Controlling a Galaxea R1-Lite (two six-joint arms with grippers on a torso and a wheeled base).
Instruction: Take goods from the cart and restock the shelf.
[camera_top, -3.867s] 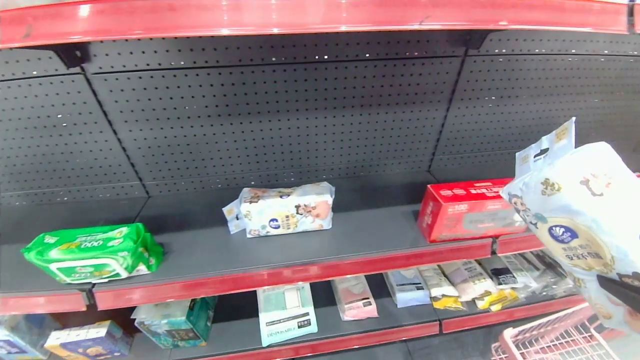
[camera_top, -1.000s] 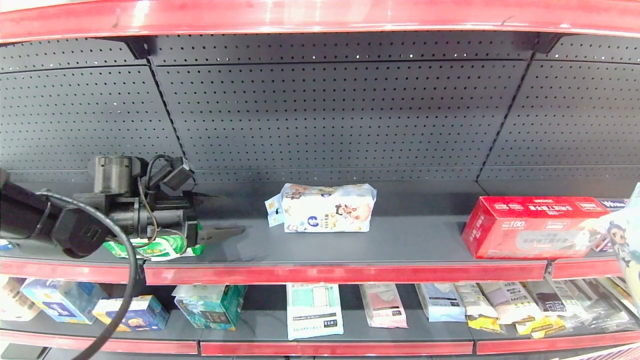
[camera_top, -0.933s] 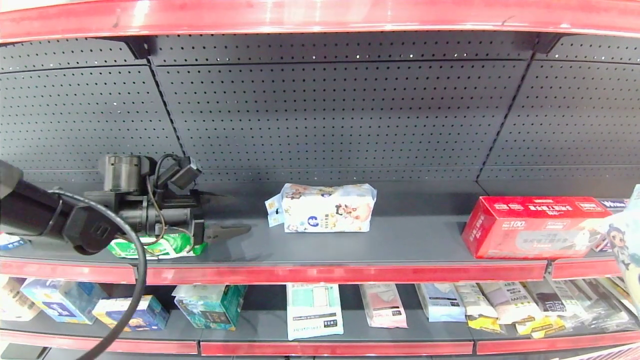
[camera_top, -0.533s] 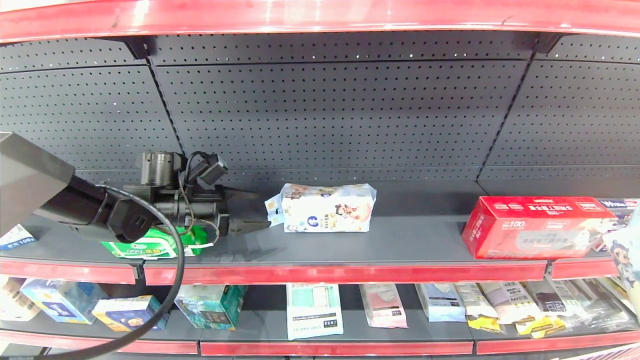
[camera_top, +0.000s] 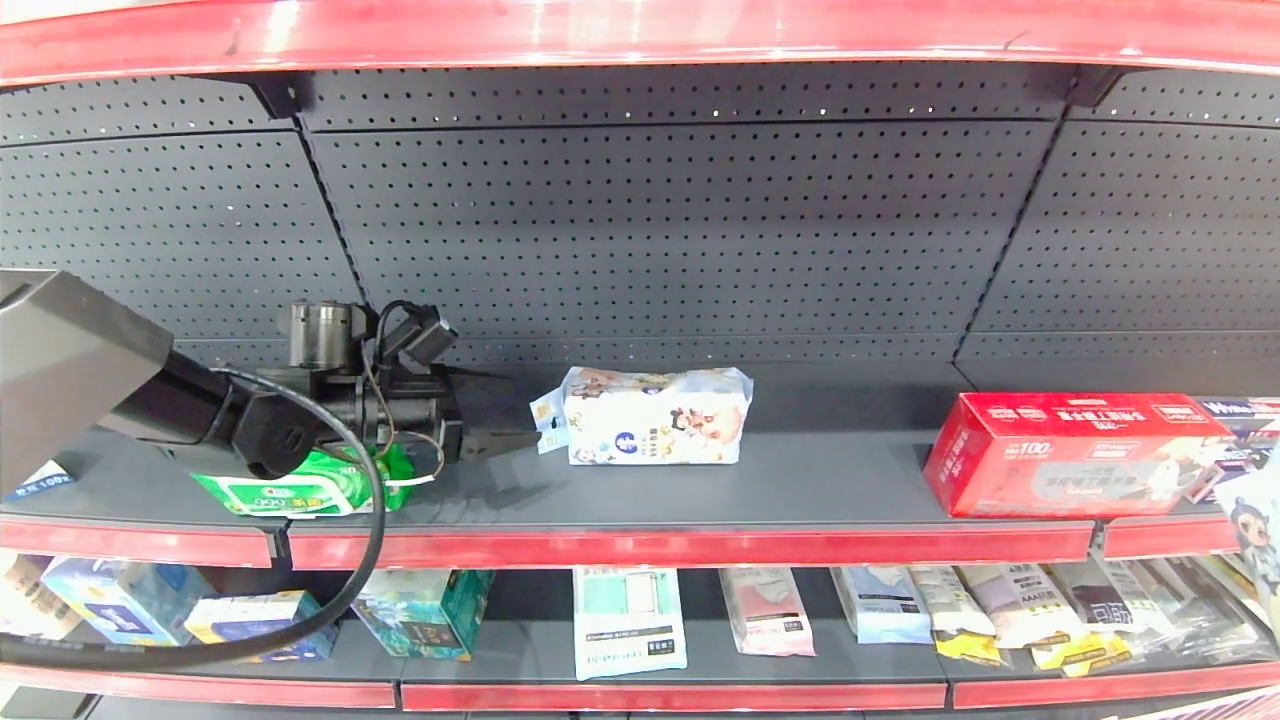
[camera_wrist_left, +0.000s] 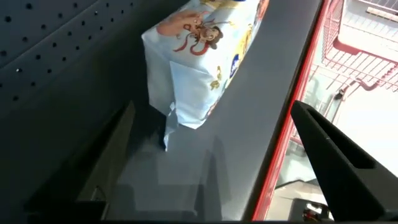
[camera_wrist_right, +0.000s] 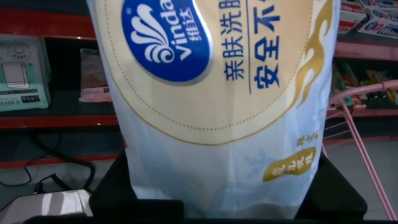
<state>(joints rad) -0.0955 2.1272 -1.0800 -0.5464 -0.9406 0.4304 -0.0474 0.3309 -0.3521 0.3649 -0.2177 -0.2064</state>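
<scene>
Green wipes pack (camera_top: 300, 492): is lying flat at the left end of the shelf (camera_top: 830, 480), partly hidden under the left arm.
Left gripper (camera_top: 500, 410): is hovering just above the shelf board and pointing at the shelved tissue pack (camera_top: 655, 415). Its fingers (camera_wrist_left: 329, 155) are standing spread wide and gripping nothing, with the pack's near end just ahead of them.
Shelved tissue pack: is sitting mid-shelf, long side facing out, near the pegboard back.
Red box (camera_top: 1070, 452): is lying well to the right, along the shelf's front edge.
Held tissue pack (camera_wrist_right: 217, 93): is hanging at the far right, in front of the shelf and off the board.
Right gripper (camera_wrist_right: 217, 202): its fingers (camera_wrist_right: 112, 193) are pinching the held tissue pack from both sides.
Cart (camera_wrist_right: 367, 124): its pink wire rim is showing behind the held tissue pack.
</scene>
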